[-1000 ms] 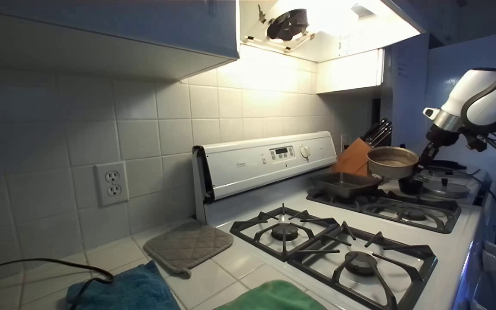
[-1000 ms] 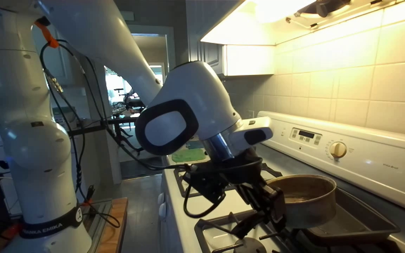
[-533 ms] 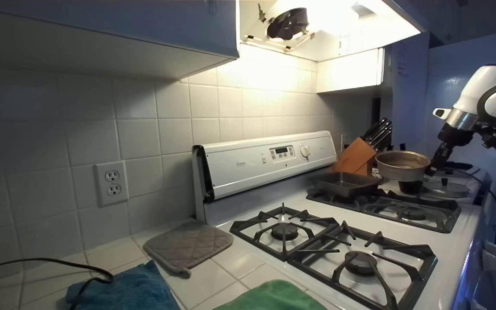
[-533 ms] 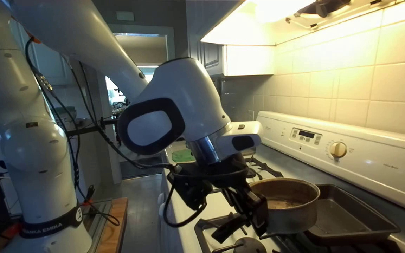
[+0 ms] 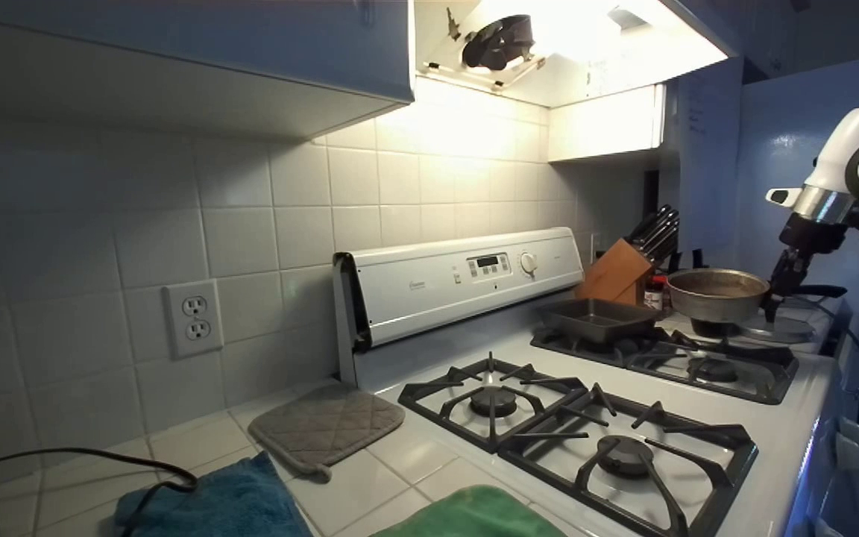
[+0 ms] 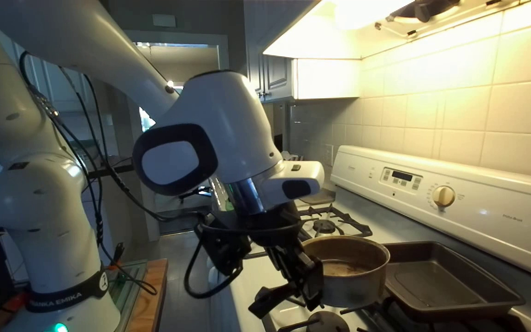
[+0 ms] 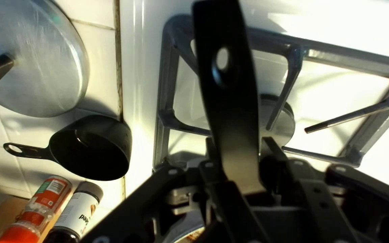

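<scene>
Black tool (image 7: 239,143) grips the metal pot (image 6: 355,287) by its handle (image 7: 226,98).

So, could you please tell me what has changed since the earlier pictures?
The gripper has carried the saucepan toward the front edge of the stove, rightward in an exterior view. Nothing was let go or newly taken: it remains clamped on the saucepan's handle. The baking pan, knife block and grey potholder stayed as they were.

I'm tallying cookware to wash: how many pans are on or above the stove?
2: the saucepan held in the hand, and the rectangular baking pan on the rear grate. Others could be hidden.
</scene>
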Controlling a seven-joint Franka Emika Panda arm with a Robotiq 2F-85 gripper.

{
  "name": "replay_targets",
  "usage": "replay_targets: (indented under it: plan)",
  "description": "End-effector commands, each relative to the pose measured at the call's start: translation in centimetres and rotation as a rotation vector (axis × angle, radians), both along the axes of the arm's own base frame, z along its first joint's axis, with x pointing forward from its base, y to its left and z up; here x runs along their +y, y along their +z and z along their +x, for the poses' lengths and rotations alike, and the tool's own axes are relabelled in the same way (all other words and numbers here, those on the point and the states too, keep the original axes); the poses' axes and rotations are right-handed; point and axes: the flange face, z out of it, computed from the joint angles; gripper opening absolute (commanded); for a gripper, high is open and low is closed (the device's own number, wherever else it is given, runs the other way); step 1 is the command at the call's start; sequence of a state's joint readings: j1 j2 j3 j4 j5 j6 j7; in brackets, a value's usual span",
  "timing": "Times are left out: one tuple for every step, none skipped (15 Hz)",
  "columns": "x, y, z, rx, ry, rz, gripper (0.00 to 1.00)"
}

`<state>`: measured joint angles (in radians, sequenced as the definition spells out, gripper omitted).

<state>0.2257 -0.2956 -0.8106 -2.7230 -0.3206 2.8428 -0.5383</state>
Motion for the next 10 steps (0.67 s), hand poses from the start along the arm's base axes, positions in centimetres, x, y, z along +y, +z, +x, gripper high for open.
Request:
replay_targets:
  plan:
    - [0.8,0.1,-1.2,0.002,0.025,0.031,0.11]
    - [0.9,-0.1,-1.0,0.006,0.026,0.038,0.11]
    - [0.9,-0.2,-0.6,0.012,0.026,0.039,0.11]
    - [1.1,-0.3,-0.5,0.014,0.025,0.040,0.11]
    - [1.2,-0.4,-0.4,0.011,0.025,0.040,0.11]
    - [1.2,-0.5,-0.3,0.007,0.028,0.039,0.11]
    - [1.3,-0.7,-0.2,0.006,0.031,0.040,0.11]
    - [1.3,-0.9,-0.2,0.011,0.029,0.042,0.11]
    - [1.3,-1.1,-0.2,0.017,0.024,0.043,0.11]
    - [1.2,-1.3,-0.2,0.022,0.022,0.044,0.11]
